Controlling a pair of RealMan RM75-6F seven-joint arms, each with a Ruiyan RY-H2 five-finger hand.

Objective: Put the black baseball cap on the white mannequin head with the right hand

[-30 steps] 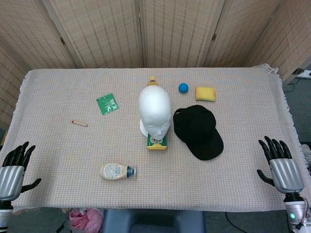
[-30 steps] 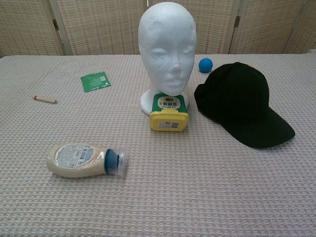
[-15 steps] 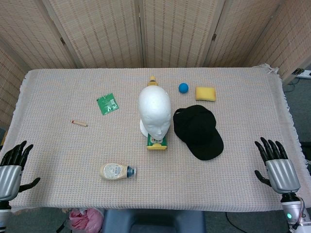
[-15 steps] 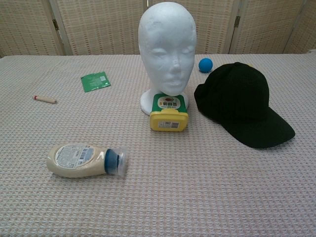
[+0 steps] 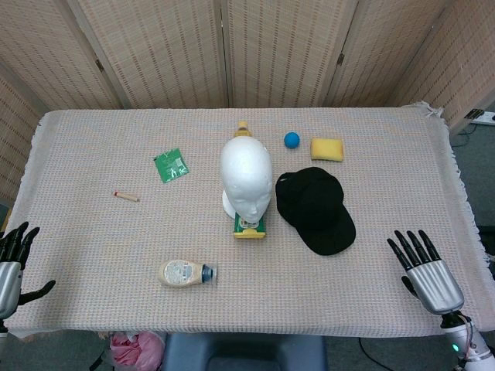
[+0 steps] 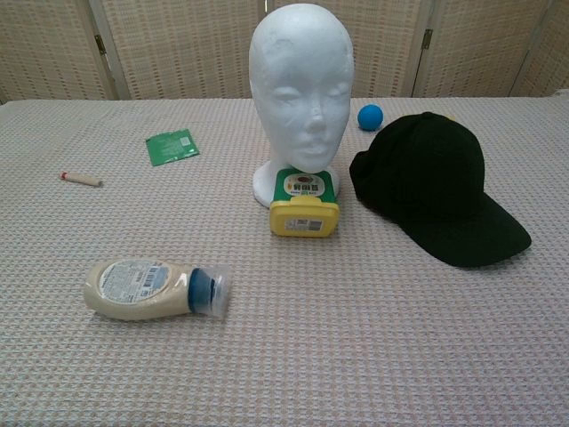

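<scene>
The black baseball cap (image 5: 313, 207) (image 6: 436, 185) lies flat on the cloth, brim toward the table's front, just right of the white mannequin head (image 5: 246, 175) (image 6: 300, 86), which stands upright and bare. My right hand (image 5: 427, 273) hovers open over the front right corner, fingers spread, well clear of the cap. At the front left edge my left hand (image 5: 9, 266) is open too, partly cut off by the frame. Neither hand shows in the chest view.
A yellow-and-green container (image 5: 250, 226) (image 6: 304, 204) lies against the mannequin's base. A mayonnaise bottle (image 5: 186, 272) (image 6: 153, 288) lies front left. Farther off are a green packet (image 5: 171, 165), a small stick (image 5: 126, 196), a blue ball (image 5: 291, 140) and a yellow sponge (image 5: 327, 149).
My right hand has come down a little and turned, staying near the front right corner. My left hand has drawn back to the left, farther out of frame. Cap and mannequin head have not moved.
</scene>
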